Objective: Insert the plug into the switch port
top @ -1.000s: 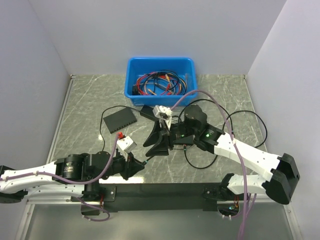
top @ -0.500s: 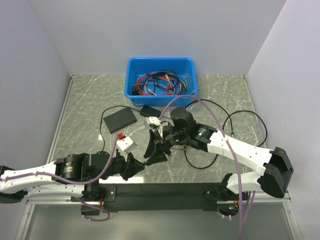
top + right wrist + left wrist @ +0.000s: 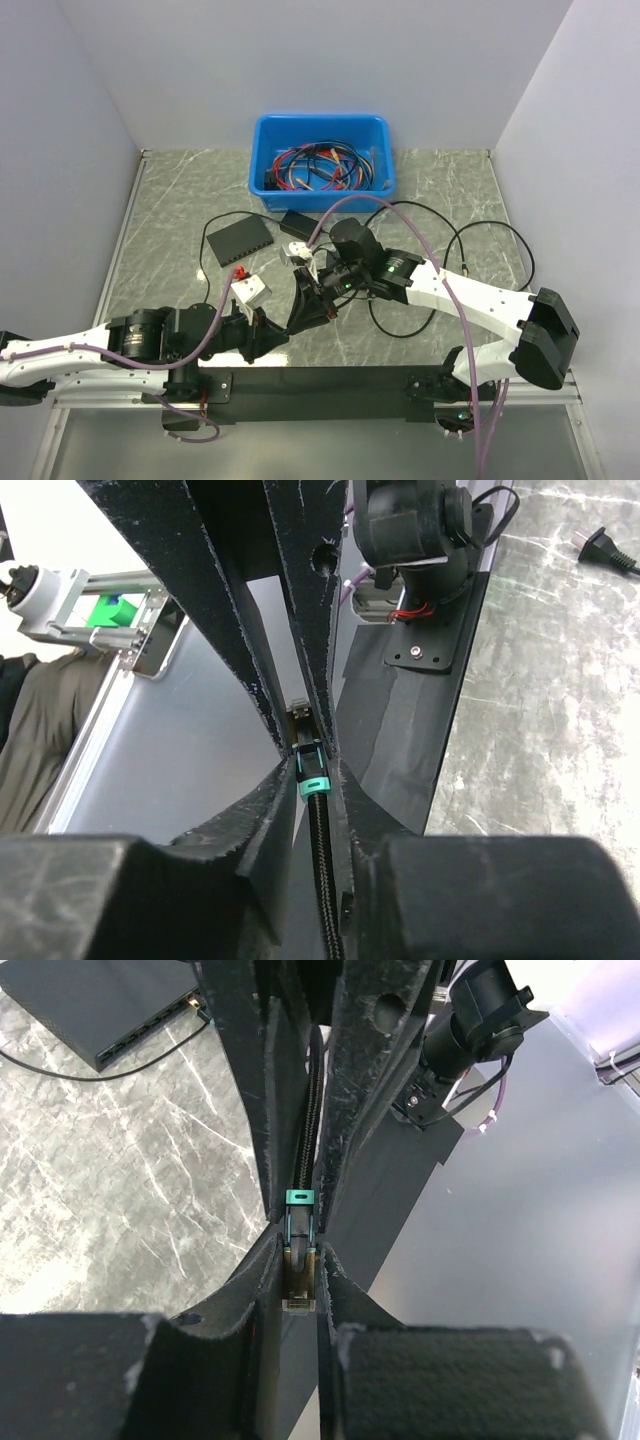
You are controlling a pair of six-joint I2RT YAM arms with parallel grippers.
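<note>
Black left gripper (image 3: pixel 300 1260): pinched shut on the plug (image 3: pixel 300 1285), with one finger on each side of its brass tip.
Right gripper (image 3: pixel 311 780): comes in from the other way, nose to nose with the left gripper. Its fingers squeeze the same plug at the green ring (image 3: pixel 299 1197), so both grippers hold it at once.
Plug: held between the two grippers near the front edge of the table (image 3: pixel 180 200). It is well apart from the switch (image 3: pixel 240 240) and not in any port.
Cable (image 3: pixel 308 1110): thin, black and woven. It runs from the green ring back between the right gripper's fingers.
Switch: a flat black box lying on the table, farther back than the grippers and to the left of the right arm.
Ports (image 3: pixel 150 1035): a row of small holes along one edge of the switch. It is too small to tell which ones are in use.
Table: grey stone look with white lines.
Brick (image 3: pixel 298 222): small and black, lying just in front of the bin (image 3: pixel 320 122).
Bin: blue, at the back of the table, with red, blue and black wires inside.
Loose wire (image 3: pixel 500 230): black, lying in big loops on the right side of the table.
</note>
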